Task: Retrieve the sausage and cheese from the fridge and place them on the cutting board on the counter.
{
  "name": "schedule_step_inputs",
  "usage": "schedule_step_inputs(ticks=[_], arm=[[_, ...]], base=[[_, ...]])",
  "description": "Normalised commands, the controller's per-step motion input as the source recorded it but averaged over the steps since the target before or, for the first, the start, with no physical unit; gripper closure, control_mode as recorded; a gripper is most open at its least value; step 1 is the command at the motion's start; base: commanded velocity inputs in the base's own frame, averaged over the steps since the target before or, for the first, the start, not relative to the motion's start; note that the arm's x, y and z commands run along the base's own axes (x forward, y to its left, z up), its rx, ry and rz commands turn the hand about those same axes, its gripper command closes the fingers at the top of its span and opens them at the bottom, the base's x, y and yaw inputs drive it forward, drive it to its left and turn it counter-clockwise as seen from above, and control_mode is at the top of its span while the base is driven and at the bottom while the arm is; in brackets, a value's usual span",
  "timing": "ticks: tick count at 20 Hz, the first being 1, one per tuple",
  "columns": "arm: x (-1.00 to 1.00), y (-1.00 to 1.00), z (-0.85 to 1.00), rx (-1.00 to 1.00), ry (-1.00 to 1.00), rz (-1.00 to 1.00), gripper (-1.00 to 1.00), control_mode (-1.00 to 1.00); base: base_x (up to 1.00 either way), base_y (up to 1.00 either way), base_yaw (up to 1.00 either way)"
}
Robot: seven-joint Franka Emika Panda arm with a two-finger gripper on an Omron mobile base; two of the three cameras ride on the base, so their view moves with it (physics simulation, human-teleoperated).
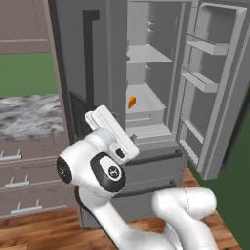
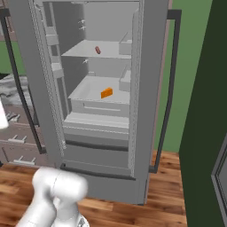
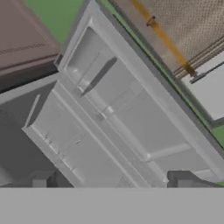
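Fridge (image 2: 150, 111) is standing with its right door (image 1: 215, 88) swung wide open, left door open too. Sausage (image 2: 98, 50) is lying on the upper shelf (image 2: 88, 52) inside; cheese (image 2: 106, 93) is sitting one level down on the lower shelf (image 2: 88, 95), near the middle. Both untouched. End effector (image 3: 112, 180) is sitting fully open, holding nothing, well short of the shelves, fingertips (image 3: 186, 179) pointing up at an open door's bins. Arm (image 1: 105, 161) is folded in front of the open left door. Marbled bench (image 1: 29, 114) is showing left of the fridge, over brown drawers (image 1: 19, 180).
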Motion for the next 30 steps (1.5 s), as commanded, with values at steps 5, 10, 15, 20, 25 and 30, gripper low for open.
schedule_step_inputs(ticks=[5,10,15,20,25,30], arm=[[-0.21,-0.77,-0.02,0.25,0.01,0.5,-1.0,-1.0],[0.14,-0.47,0.0,0.46,0.0,0.57,-1.0,-1.0],[0.31,-0.32,-0.07,0.33,0.13,0.62,-1.0,-1.0],[0.45,-0.6,-0.04,0.3,0.05,0.39,-1.0,-1.0],[0.61,-0.04,-0.28,0.04,0.01,0.21,-1.0,-1.0],[0.59,0.0,-0.08,0.0,0.02,0.01,-1.0,-1.0]], base=[[0.0,0.0,0.0],[0.0,0.0,0.0],[0.0,0.0,0.0],[0.0,0.0,0.0],[0.0,0.0,0.0],[0.0,0.0,0.0]])
